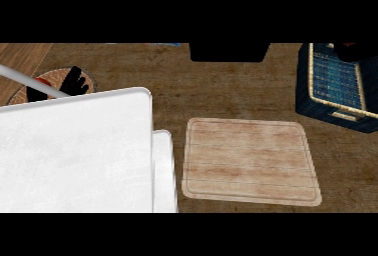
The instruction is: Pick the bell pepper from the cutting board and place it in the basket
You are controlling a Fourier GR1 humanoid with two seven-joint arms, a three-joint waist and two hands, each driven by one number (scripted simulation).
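The board [251, 160] lies bare in the middle of the frame, so the pepper is no longer on it. Judging by that, the step in hand is the carry or the drop into the basket [314, 75], which sits at the upper right of the surface [221, 95].

The pepper itself cannot be made out for certain. A dark shape [353, 50] with a faint reddish tint hangs over the basket's far corner at the top right edge. It may be the right hand with the pepper, but neither that nor the state of its fingers can be told.

If it is, a good drop means bringing the pepper over the middle of the blue lining, clear of the woven rim. It should then come low inside the walls before the release, so that it cannot roll out or catch the rim.

The left hand [76, 82] shows at the upper left, fingers spread and pointing up. It rests over a round plate [52, 76] beside a grey forearm [29, 82], well apart from board and basket. A small red patch by that forearm is too small to identify.

A large white block [74, 155] hides the lower left of the frame.
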